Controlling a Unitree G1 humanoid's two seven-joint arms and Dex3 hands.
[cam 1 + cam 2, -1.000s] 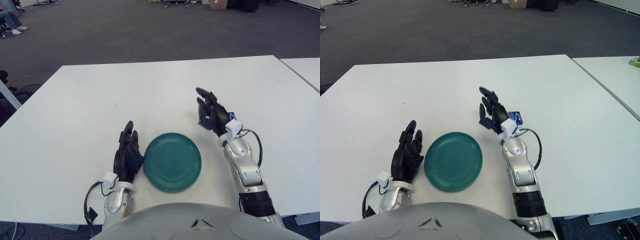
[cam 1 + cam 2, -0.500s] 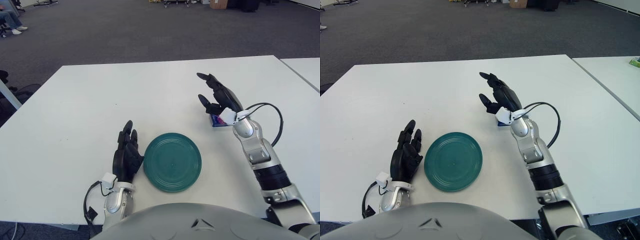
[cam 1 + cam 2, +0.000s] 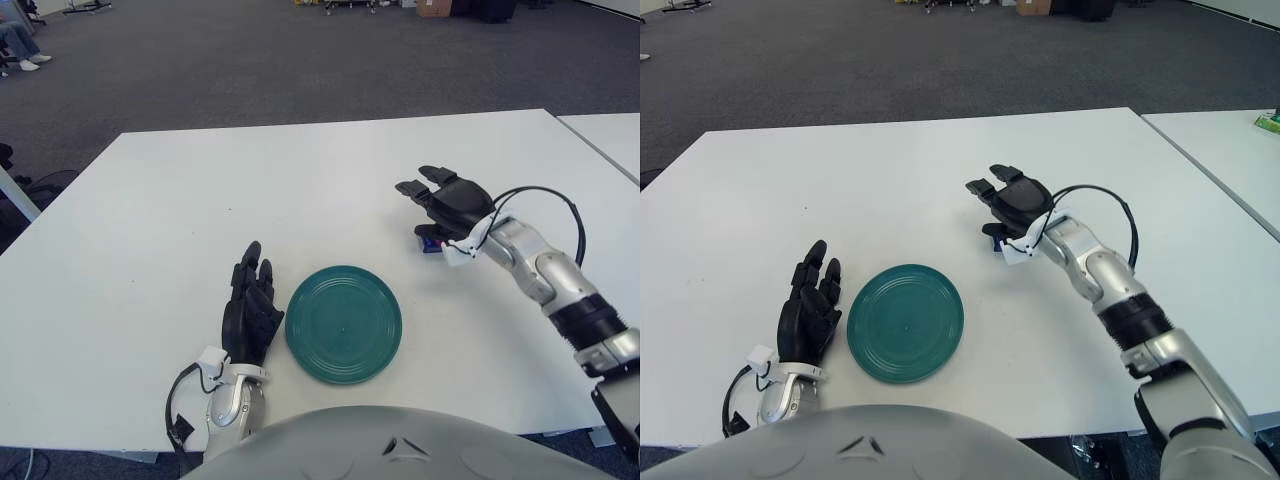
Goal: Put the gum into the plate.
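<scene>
A dark green plate (image 3: 343, 323) lies on the white table (image 3: 200, 200), near the front edge. A small blue gum pack (image 3: 431, 243) lies on the table to the plate's right and a little farther back, mostly hidden. My right hand (image 3: 437, 196) hovers palm down right over the gum, fingers spread, holding nothing. My left hand (image 3: 250, 305) rests open on the table just left of the plate.
A second white table (image 3: 610, 135) stands close on the right. Grey carpet lies beyond the far edge. A black cable (image 3: 540, 195) loops over my right forearm.
My right hand has turned from upright to palm down and swung right, over the gum pack. My forearm now reaches in from the right. The left hand has stayed put.
</scene>
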